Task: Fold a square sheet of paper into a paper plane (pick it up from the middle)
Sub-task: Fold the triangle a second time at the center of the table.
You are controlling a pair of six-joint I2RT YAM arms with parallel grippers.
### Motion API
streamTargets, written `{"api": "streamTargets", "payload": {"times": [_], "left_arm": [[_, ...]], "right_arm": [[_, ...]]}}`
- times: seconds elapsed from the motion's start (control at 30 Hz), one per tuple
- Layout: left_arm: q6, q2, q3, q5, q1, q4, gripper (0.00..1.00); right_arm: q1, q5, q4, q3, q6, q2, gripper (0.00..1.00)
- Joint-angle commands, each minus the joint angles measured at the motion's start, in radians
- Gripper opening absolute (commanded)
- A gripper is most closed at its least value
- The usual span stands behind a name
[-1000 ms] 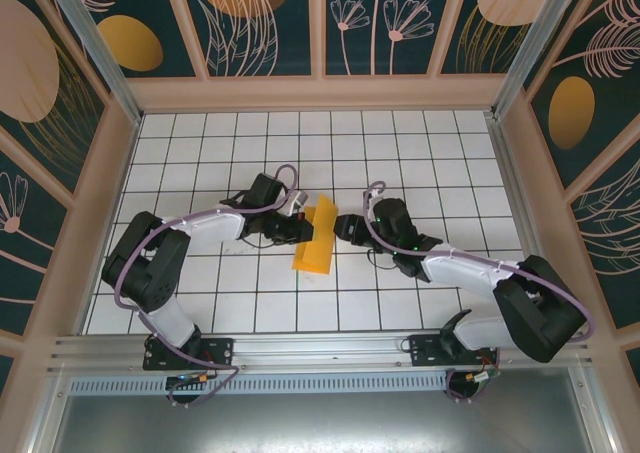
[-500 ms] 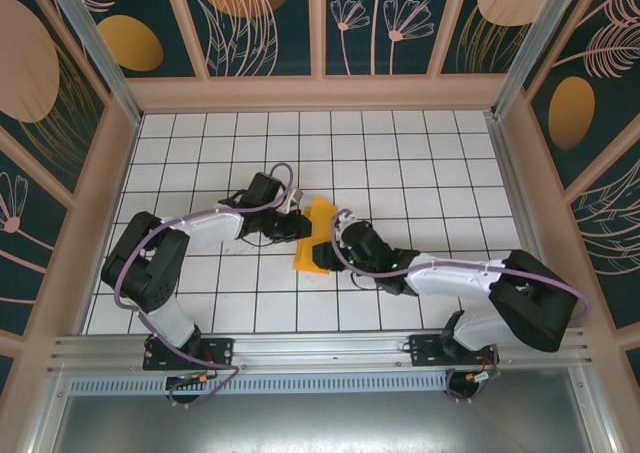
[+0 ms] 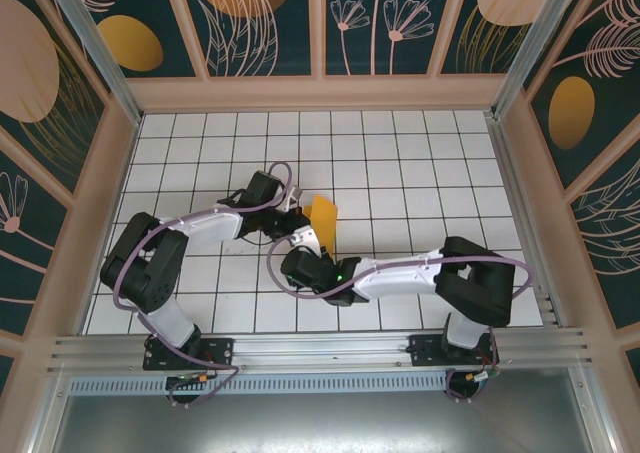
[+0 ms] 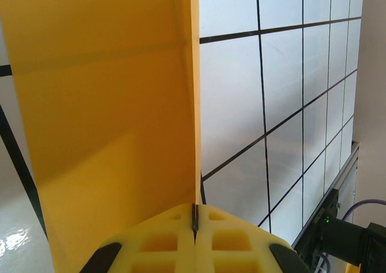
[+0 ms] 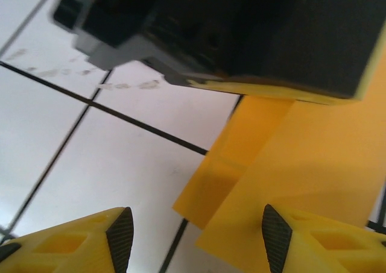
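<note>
Top external view: the sheet of paper (image 3: 323,213), orange-yellow and already folded into a narrow strip, sits near the middle of the tiled table (image 3: 200,143). We see only its far end. A second ago its whole length lay open to this camera, running down toward the near edge.

In the left wrist view the sheet (image 4: 108,122) rises as a broad creased panel. Its right edge is pinched in the left gripper (image 4: 194,220), whose yellow fingers (image 4: 157,243) meet with no gap but the paper's thickness. In the top view that gripper (image 3: 301,220) is just left of the sheet, where it was before.

The right arm (image 3: 400,271) has moved most. A second ago its gripper was just right of the sheet. Now the arm has swung across the near side, and its wrist covers the sheet's near end.

In the right wrist view the right gripper (image 5: 196,237) has its fingers (image 5: 72,243) well apart and closed on nothing. The sheet (image 5: 289,164) lies ahead of them, under the dark body of the left gripper (image 5: 241,32).
</note>
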Motion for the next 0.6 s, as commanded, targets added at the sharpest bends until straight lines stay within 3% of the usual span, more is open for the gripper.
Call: {"api": "streamTargets", "payload": {"times": [0.0, 0.37, 0.57], "left_arm": [[-0.003, -0.027, 0.016, 0.015, 0.004, 0.003, 0.0], [0.006, -0.022, 0.023, 0.011, 0.005, -0.009, 0.0], [0.01, -0.027, 0.031, 0.001, 0.004, -0.019, 0.01]], "right_arm": [[0.01, 0.114, -0.112, 0.046, 0.035, 0.031, 0.6], [0.037, 0.158, -0.133, 0.066, 0.022, 0.021, 0.34], [0.038, 0.151, -0.124, 0.053, 0.025, 0.002, 0.12]]}}
